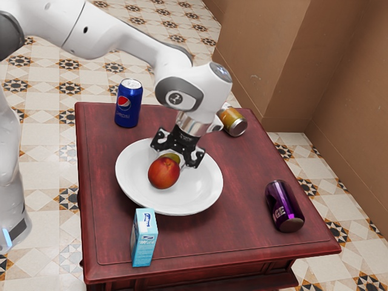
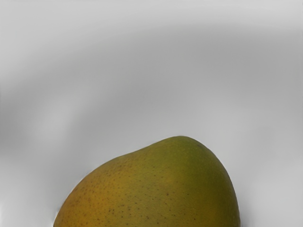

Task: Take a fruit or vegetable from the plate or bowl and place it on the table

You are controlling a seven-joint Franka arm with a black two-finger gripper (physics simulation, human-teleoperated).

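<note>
A light-blue milk carton stands upright at the near edge of the worktop. Beyond it, the arm reaches in from the exterior view's upper left, bends over the white bowl and points its hand steeply down, leaning a little, so that the end effector is low over the bowl. I cannot tell whether it grips anything. Red-orange fruit sits in the bowl beside it, with green skin just behind; the wrist view shows yellow-green fruit close under the hand.
</note>
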